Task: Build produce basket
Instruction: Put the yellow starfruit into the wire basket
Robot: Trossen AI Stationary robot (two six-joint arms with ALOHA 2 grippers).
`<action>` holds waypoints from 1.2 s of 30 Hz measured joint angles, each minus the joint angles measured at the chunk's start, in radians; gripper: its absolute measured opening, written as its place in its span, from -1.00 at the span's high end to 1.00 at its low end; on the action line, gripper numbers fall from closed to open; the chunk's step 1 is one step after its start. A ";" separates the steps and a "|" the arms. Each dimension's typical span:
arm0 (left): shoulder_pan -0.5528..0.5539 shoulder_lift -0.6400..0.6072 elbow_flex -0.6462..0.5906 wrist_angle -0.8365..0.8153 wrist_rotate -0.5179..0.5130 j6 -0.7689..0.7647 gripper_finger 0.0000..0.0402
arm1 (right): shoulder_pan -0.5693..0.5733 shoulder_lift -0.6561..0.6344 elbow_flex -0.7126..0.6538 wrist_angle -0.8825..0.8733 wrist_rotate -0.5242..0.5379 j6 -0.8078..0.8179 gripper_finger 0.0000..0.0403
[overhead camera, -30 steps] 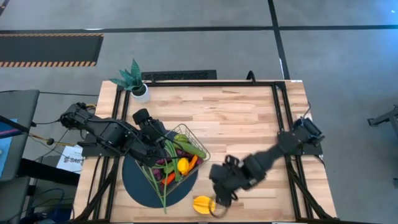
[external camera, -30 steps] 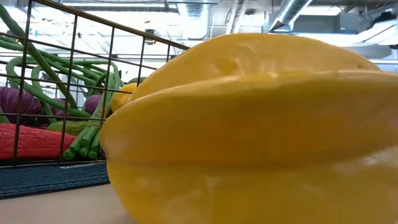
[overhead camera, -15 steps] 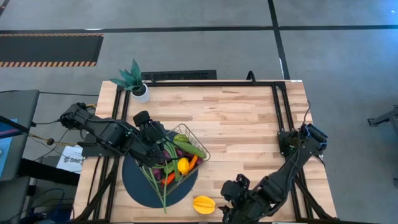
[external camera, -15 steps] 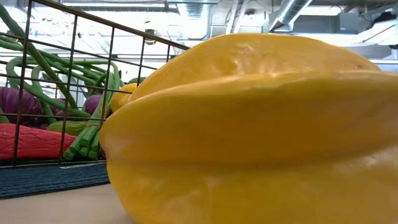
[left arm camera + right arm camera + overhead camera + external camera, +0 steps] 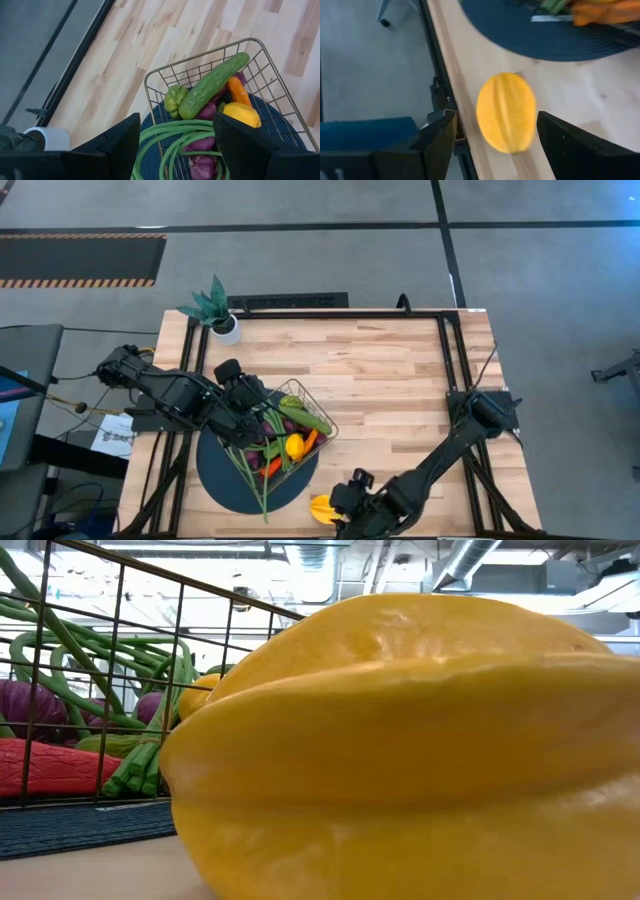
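The wire basket [image 5: 318, 412] sits on a dark round mat [image 5: 222, 478] and holds a cucumber [image 5: 212, 84], green pepper [image 5: 173, 97], orange pepper [image 5: 239, 91], lemon [image 5: 242, 114], red onions [image 5: 200, 145] and long beans [image 5: 170, 134]. My left gripper [image 5: 176, 125] hovers open over the basket's left part [image 5: 250, 402]. A yellow ribbed fruit [image 5: 506, 112] lies on its side on the wood by the near edge [image 5: 322, 508] and fills the low view [image 5: 400, 740]. My right gripper [image 5: 496, 117] is open, still above the fruit, which lies beyond its fingertips.
A potted green plant [image 5: 214, 308] stands at the far left corner. The black table frame rail [image 5: 440, 95] runs right beside the yellow fruit at the near edge. Bare wood [image 5: 400, 370] spans the middle and right of the table.
My right arm swung down toward the table's near edge, first drawing right, away from the yellow fruit. It then moved left along that edge until its open fingers were above and short of the fruit. The fruit and basket have stayed put.
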 joint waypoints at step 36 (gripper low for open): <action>0.000 0.000 0.000 -0.005 0.025 0.007 -0.18 | -0.041 0.080 -0.030 0.012 -0.078 -0.139 -0.44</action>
